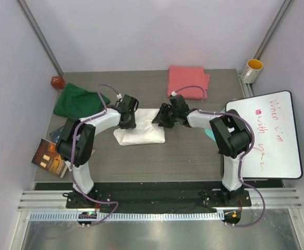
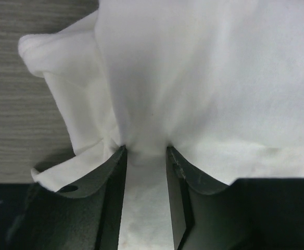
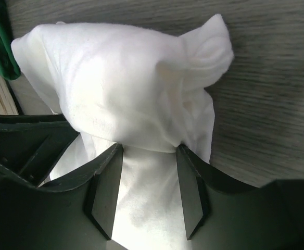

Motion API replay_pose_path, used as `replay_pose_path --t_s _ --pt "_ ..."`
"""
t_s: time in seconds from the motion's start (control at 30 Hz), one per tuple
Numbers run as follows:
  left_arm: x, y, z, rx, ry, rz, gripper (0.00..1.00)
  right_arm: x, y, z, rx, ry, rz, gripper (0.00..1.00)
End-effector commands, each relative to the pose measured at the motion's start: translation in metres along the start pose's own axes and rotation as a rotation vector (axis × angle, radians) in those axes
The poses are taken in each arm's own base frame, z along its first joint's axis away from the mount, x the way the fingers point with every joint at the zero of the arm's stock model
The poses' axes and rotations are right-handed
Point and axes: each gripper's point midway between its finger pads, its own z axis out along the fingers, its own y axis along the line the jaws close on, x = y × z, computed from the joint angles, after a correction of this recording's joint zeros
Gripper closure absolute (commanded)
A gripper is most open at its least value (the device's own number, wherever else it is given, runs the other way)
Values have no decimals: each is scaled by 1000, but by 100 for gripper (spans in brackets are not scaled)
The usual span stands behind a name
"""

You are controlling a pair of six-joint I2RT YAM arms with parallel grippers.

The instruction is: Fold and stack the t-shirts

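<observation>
White t-shirt (image 1: 141, 136), one, lying under left gripper (image 2: 146, 151) and right gripper (image 3: 149, 148); one dark green t-shirt (image 1: 76, 100), one coral-pink t-shirt (image 1: 187, 80) lying apart.

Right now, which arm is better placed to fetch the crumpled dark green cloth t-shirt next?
Left, probably. The crumpled dark green cloth t-shirt lies far left on the table, beside the left arm; the right arm would need to cross the white cloth t-shirt.
</observation>
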Motion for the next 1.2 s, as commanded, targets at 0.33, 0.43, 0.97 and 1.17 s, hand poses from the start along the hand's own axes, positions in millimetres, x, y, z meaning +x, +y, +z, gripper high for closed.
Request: replay_pose_path --t_s 0.33,0.43,0.97,1.17 --pt "-35 40 -102 -74 -167 -98 32 -8 22 -47 19 -33 -129 48" --pt "-21 53 -95 -85 -136 -131 31 -12 34 -54 -16 -35 -151 48" --pt "40 63 -39 64 -56 -310 31 -20 52 -24 -40 24 -230 48" --pt "41 77 -45 70 -68 -345 31 -11 45 -1 -31 66 -241 48"
